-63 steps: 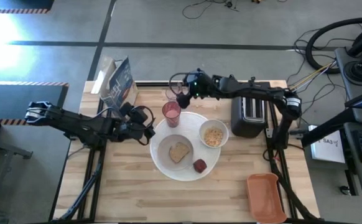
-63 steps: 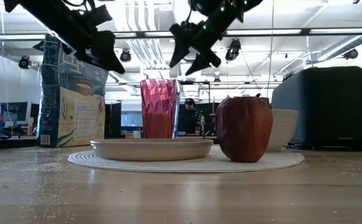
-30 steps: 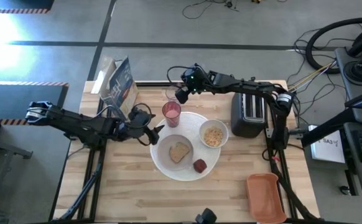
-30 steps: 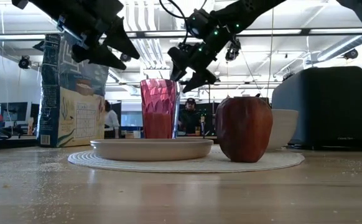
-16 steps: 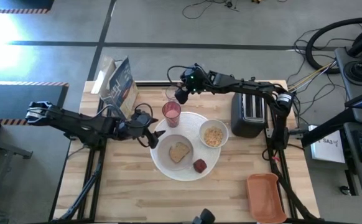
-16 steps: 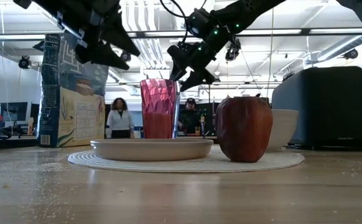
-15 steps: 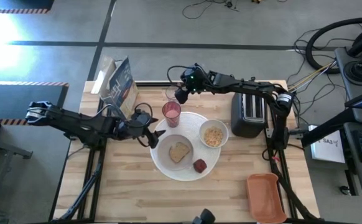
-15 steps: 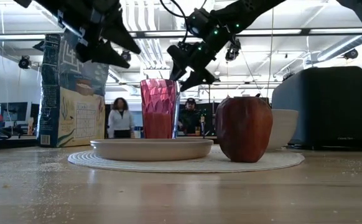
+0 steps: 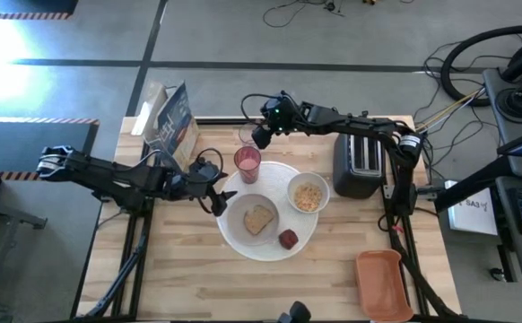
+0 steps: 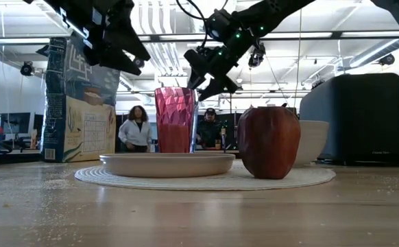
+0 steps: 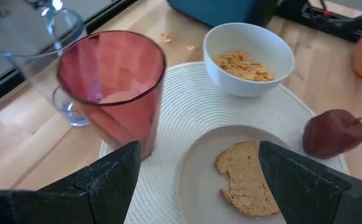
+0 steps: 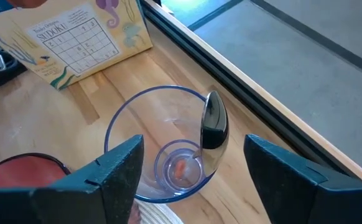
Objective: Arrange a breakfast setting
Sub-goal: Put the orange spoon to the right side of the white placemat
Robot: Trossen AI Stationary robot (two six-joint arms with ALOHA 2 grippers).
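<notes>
- The large white round placemat [image 9: 267, 235] sits near the middle of the wooden table [image 9: 243, 287], and most of the setting rests on it.
- On it, the pale plate [image 9: 252, 218] carries the toast slice [image 9: 259, 218], which has a bite out of one edge.
- The dark-red fruit [image 9: 288, 239] stands on the placemat just beside the small plate, on the side toward the near table edge.
- The small white bowl [image 9: 308, 193], with cereal flakes in it, sits at the placemat's rim on the toaster side.
- The pink tumbler [image 9: 247, 163] stands upright at the placemat's far rim.
- Behind it, off the placemat and near the table's far edge, stands the clear glass [image 12: 162, 144] with the orange-handled spoon [image 12: 213, 127] upright inside, its bowl above the rim.
- The right gripper [image 9: 259, 136] hangs over that glass, fingers spread on either side of it; I see no contact with the glass or the spoon.
- The left gripper [image 9: 218, 196] hovers at the left rim of the placemat, fingers wide and holding nothing.
- A cereal box [image 9: 173, 126] stands at the far left corner, the black toaster [image 9: 358, 169] at the right, and an orange-red tray [image 9: 382, 283] lies at the near right corner.
- Beyond the table, two people [image 10: 138, 129] are in the room.
</notes>
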